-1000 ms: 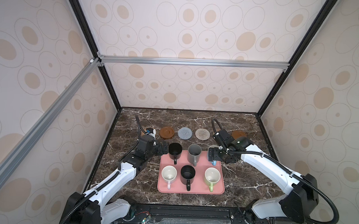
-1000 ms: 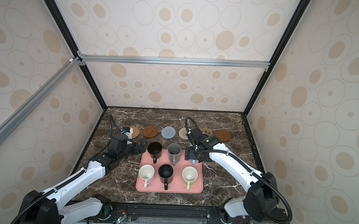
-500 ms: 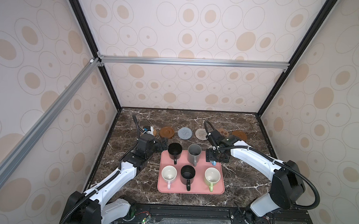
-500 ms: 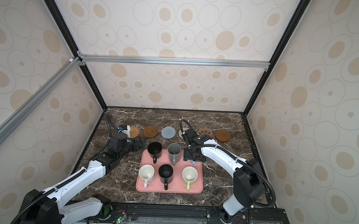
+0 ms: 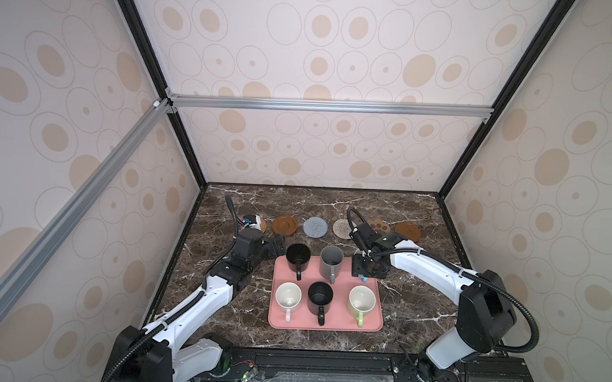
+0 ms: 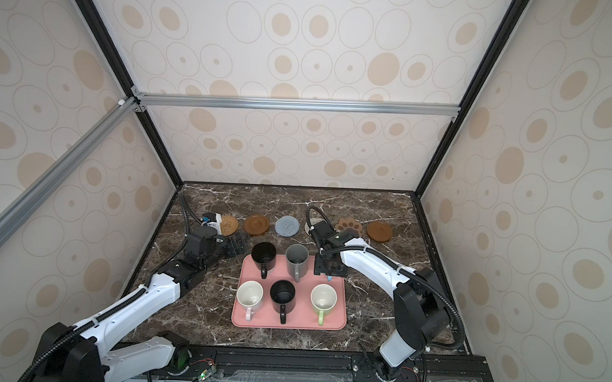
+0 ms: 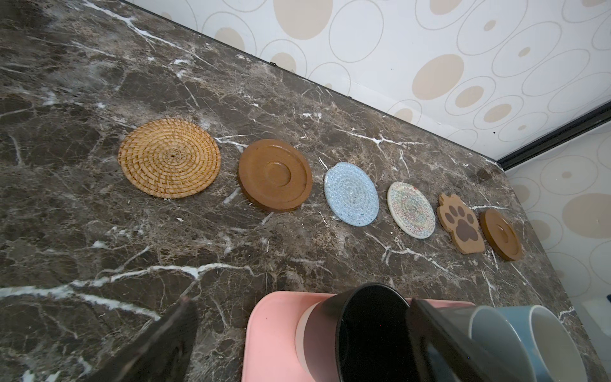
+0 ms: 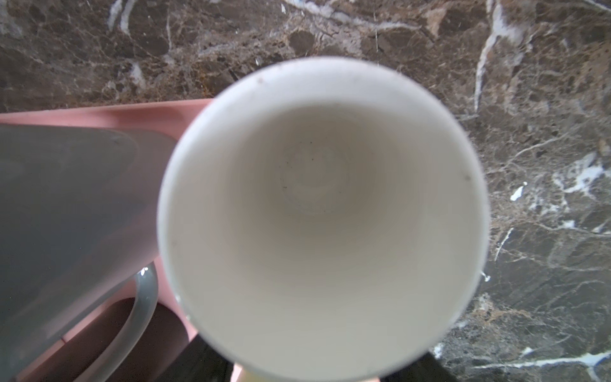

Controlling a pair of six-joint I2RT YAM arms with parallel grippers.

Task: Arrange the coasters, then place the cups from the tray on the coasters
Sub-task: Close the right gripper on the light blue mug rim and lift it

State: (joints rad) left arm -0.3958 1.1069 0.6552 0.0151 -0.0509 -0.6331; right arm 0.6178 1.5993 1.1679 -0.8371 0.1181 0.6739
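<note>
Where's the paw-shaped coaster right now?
In a top view the paw-shaped coaster lies in the far row, second from the right, between the cream knitted coaster and a brown disc.

- Light blue mug (image 5: pixel 364 280): in both top views almost wholly covered by the right gripper (image 5: pixel 368 268); only a small blue piece shows.
- Right gripper: its fingers are hidden under its own body in both top views, so contact with the mug cannot be told.
- Light blue mug (image 8: pixel 322 211), right wrist view: white interior out of focus, outer wall unseen, rim cut off by the picture's edge.
- Grey mug (image 8: pixel 66 215): blurred and cut off.
- Left gripper (image 7: pixel 301 302): fingers (image 7: pixel 165 340) blurred and cut off, as are the black mug (image 7: pixel 370 330) and tray (image 7: pixel 274 334).
- Cream-grey coaster (image 5: pixel 341 229) and rattan coaster (image 5: pixel 262 226): partly behind the right arm (image 5: pixel 422 262) and left arm (image 5: pixel 247 246).
</note>
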